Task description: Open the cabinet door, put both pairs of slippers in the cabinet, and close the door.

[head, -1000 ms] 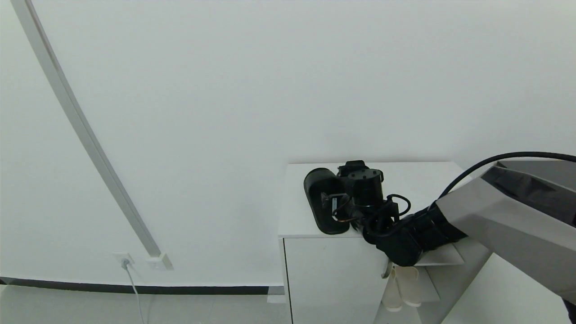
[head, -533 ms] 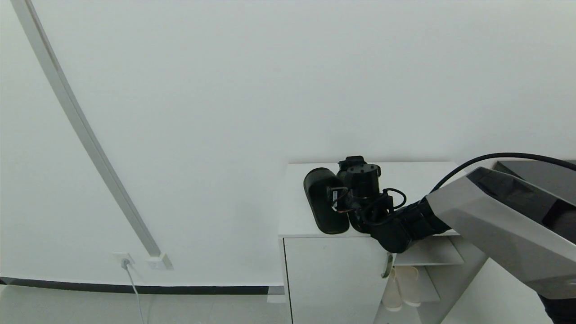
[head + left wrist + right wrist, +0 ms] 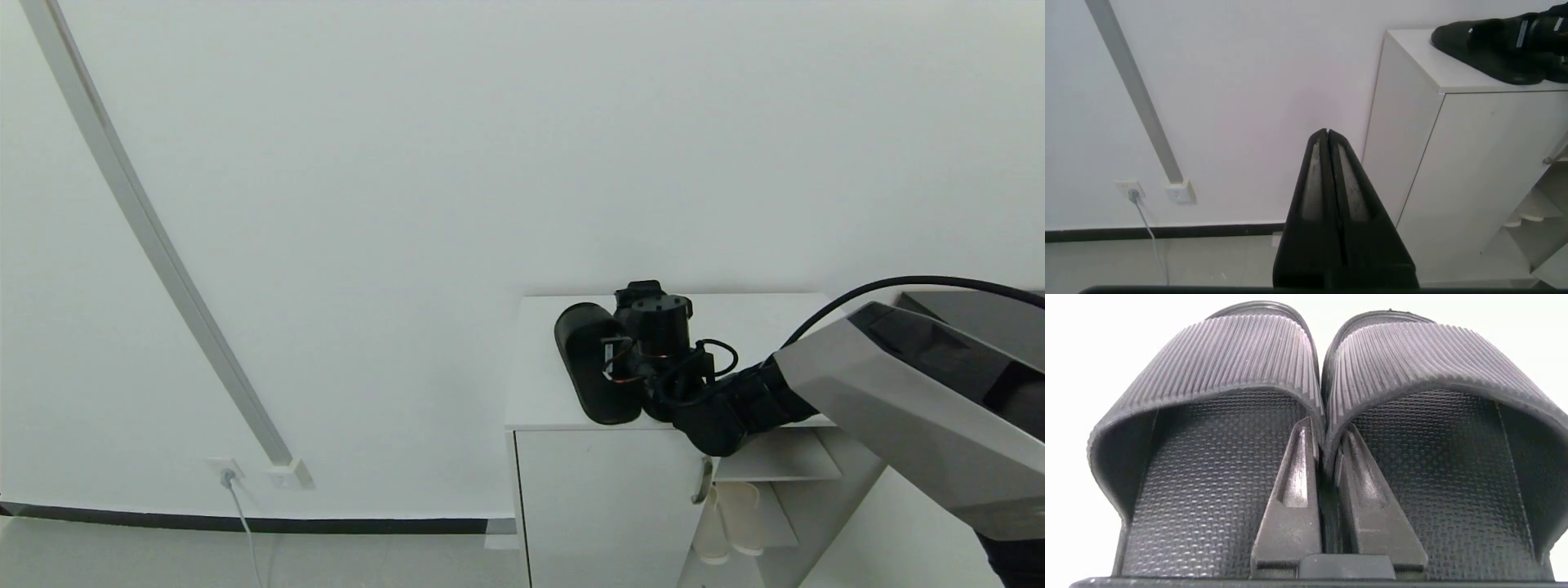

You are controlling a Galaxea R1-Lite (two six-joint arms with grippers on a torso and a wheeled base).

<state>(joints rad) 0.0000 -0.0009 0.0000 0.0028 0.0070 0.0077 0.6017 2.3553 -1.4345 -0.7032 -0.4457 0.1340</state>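
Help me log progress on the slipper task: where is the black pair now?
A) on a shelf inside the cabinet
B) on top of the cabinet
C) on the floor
B: the black pair lies on the cabinet top, with the right end effector closed on the straps' inner edges.

Head view: the right arm covers most of the second of the black slippers (image 3: 592, 367). Cabinet (image 3: 604, 506) cut off by the bottom edge. Pale pair (image 3: 727, 523) inside too small for detail.
Right wrist view: slipper heels run off frame; right pincer (image 3: 1327, 434) base cut off.
Left wrist view: black slippers clipped by the frame edge.
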